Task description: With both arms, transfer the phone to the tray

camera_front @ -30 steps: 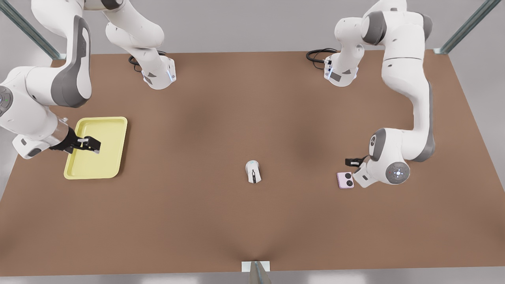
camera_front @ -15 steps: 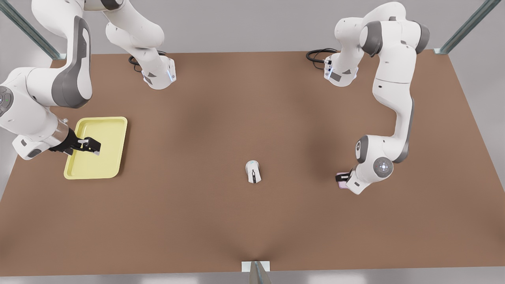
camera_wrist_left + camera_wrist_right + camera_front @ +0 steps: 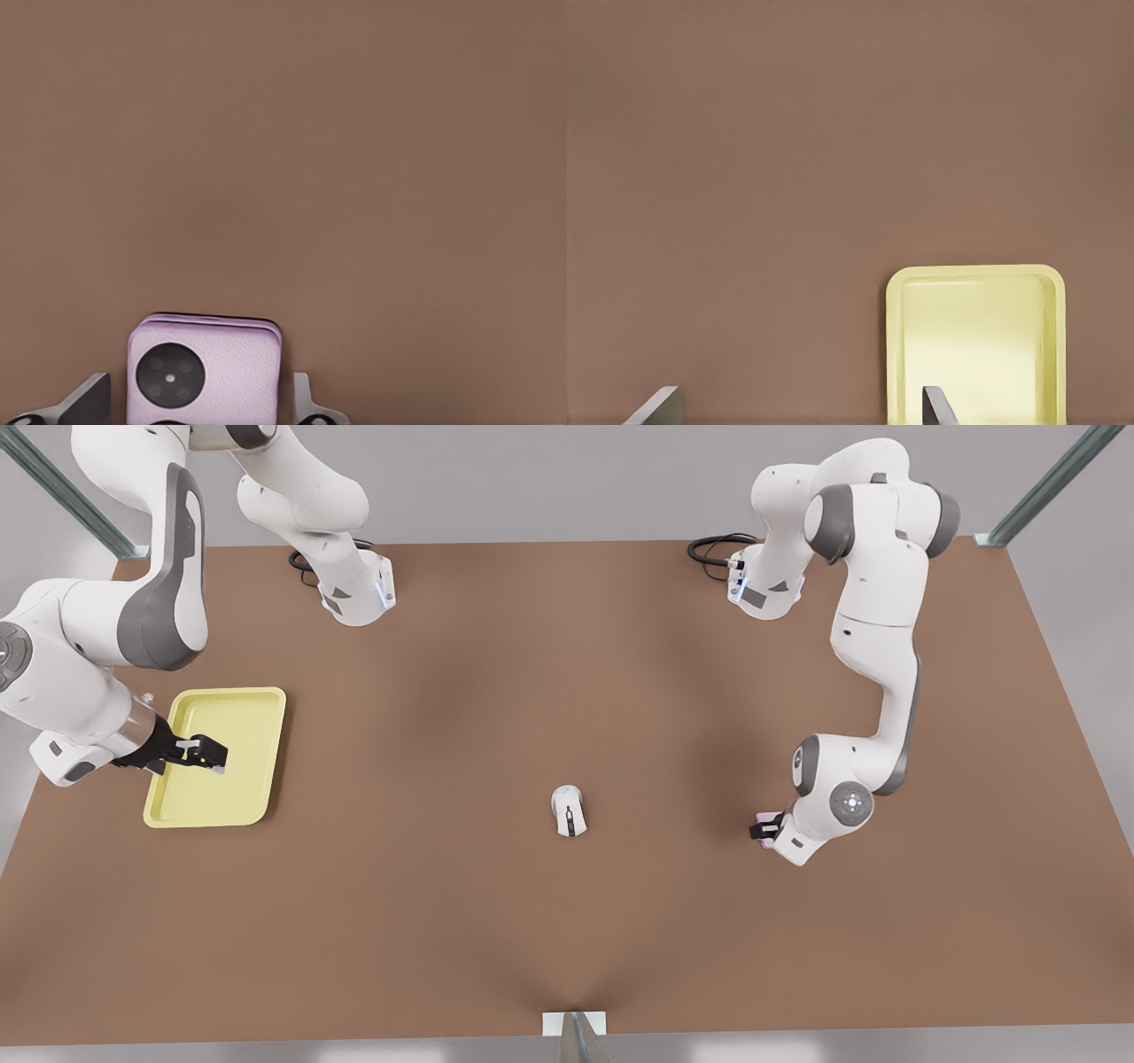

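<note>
1. Progress: the task is sitting at an early stage. The phone (image 3: 204, 374) is lying flat on the table (image 3: 567, 691), far over on the front view's right, and the tray (image 3: 252, 717) is lying well apart from it on the front view's left. The tray is carrying no phone.

2. Left gripper (image 3: 767, 830): it is hanging low over the phone. In the left wrist view its fingers (image 3: 89, 403) are standing spread, one on each side of the phone, with a gap showing on both sides. The gripper is released and is not yet gripping. Whether the pads are down at the level of the phone's edges cannot be told.

3. Right gripper (image 3: 202, 754): it is hovering over the tray's near-left part in the front view. In the right wrist view its fingers (image 3: 660, 405) are standing wide apart and are holding nothing. This arm is waiting.

4. Arm pose: the left arm is reaching out from its base at the far right, elbow bent and wrist pointing down at the table. The right arm is folding out past the table's left edge and angling in toward the tray.

5. Other item: a mouse (image 3: 569, 810) is lying near the table's middle, between phone and tray, clear of both grippers.

6. Remaining, by judgement: closing on the phone, lifting, carrying leftward, probably a handover between the arms, then setting down in the tray.
</note>
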